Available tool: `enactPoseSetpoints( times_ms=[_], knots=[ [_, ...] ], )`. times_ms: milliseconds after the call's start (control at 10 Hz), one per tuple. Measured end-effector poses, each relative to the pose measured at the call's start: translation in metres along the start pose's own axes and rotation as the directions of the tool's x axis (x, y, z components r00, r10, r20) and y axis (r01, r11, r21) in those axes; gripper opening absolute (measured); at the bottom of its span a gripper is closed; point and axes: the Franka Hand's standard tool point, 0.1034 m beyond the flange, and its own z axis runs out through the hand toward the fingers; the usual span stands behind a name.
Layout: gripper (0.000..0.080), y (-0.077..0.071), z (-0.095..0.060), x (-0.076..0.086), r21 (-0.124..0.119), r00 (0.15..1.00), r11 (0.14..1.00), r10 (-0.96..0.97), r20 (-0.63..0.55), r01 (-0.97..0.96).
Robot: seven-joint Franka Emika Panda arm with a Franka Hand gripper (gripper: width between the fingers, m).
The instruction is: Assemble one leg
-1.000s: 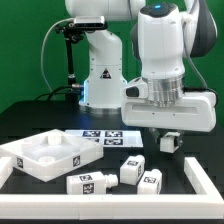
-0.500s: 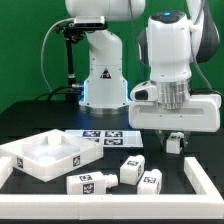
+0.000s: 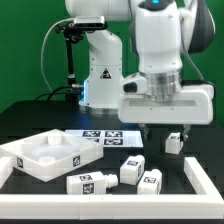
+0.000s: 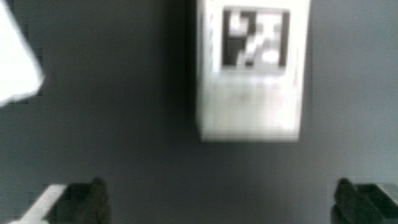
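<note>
One leg (image 3: 174,143), a small white post with a black-and-white tag, lies on the dark table at the exterior view's right. My gripper (image 3: 166,131) hovers just above it, jaws wide apart and empty. In the wrist view the same leg (image 4: 249,70) lies ahead of the gripper (image 4: 222,205), blurred, with its tag facing the camera; both dark fingertips (image 4: 80,200) show apart at the frame's edge, not touching it. Three more legs (image 3: 88,181), (image 3: 132,167), (image 3: 150,180) lie near the front.
The large square white panel with a raised rim (image 3: 28,160) lies at the exterior view's left. The marker board (image 3: 110,133) lies behind the legs. A white frame rail (image 3: 205,180) borders the table. A blurred white shape (image 4: 15,60) shows in the wrist view.
The gripper has shifted slightly to the exterior view's left and a little upward over the leg. That leg has moved slightly to the right; the other legs and panel have not moved.
</note>
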Motion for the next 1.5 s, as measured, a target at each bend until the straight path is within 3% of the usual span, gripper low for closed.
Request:
enactPoseSetpoints(
  times_ms=[100,200,600,900,1300,1500],
  knots=[
    [0.0646,0.011,-0.006,0.024,0.009,1.000,1.000,-0.029,-0.004,0.029],
    [0.0646,0.015,-0.007,0.034,0.012,1.000,1.000,-0.008,-0.002,0.008],
    [0.0648,0.018,-0.006,0.035,0.010,1.000,1.000,-0.011,0.012,0.011],
    [0.0648,0.044,-0.012,0.090,0.004,0.999,1.000,0.028,0.034,-0.028],
    [0.0648,0.045,-0.010,0.093,0.004,0.999,0.999,0.034,0.033,-0.034],
    [0.0648,0.048,0.002,0.092,-0.004,0.998,0.999,0.040,0.047,-0.039]
  ],
)
